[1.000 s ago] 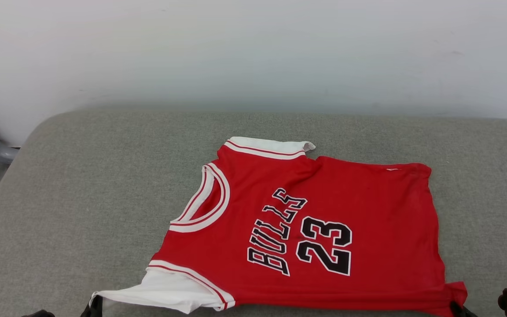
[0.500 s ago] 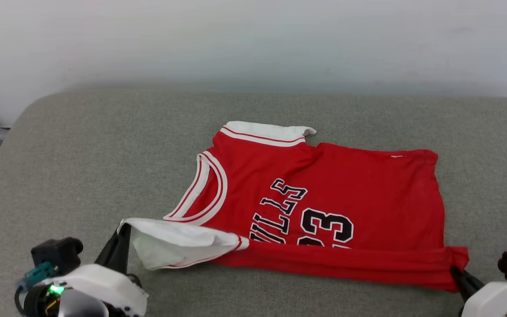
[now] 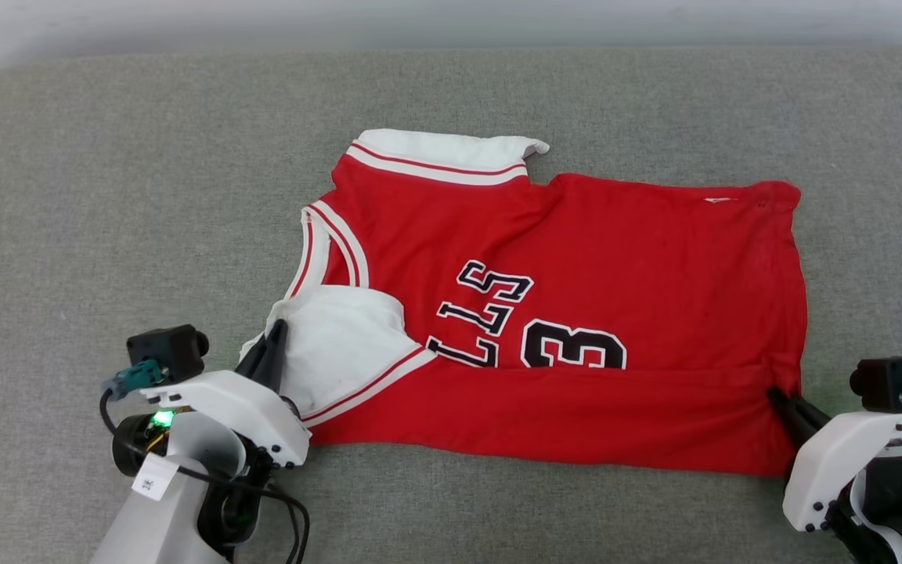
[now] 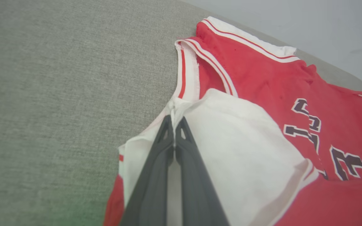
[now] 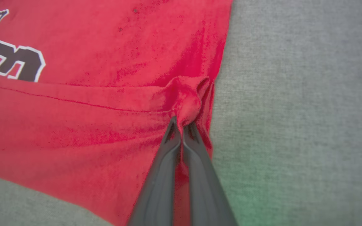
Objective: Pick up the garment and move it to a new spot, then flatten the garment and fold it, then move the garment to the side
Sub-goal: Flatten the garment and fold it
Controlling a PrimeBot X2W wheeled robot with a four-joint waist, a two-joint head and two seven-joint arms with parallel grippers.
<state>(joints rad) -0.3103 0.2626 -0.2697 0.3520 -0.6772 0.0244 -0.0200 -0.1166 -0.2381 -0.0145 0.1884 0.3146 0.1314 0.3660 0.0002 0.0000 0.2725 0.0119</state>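
Folding the near edge of the garment [image 3: 615,258] up over its front looks to be the step in hand. To do it well, both arms should travel together at one height, so the crease runs straight and the flap lands square. The left end effector [image 3: 279,329] is pressed together on the edge of the white sleeve [image 3: 341,345]. The right end effector [image 3: 773,392] is pinching the bunched hem corner [image 5: 185,97] of the red cloth. That bunching could leave a lump, so I would keep the cloth lightly taut between the two grips and let go only once the flap lies flat. The shirt lies spread across the middle of the grey padded surface [image 3: 106,196], collar toward the robot's left. A second ago it lay fully open, with all the dark lettering [image 3: 498,313] showing and its near edge at the bottom of the head view. Half a second ago only a narrow band was turned over. Now the flap is wider and hides the lower part of the letters, and the sleeve covers part of the collar. The head camera has also tipped down, so most of the wall has slid out of sight.
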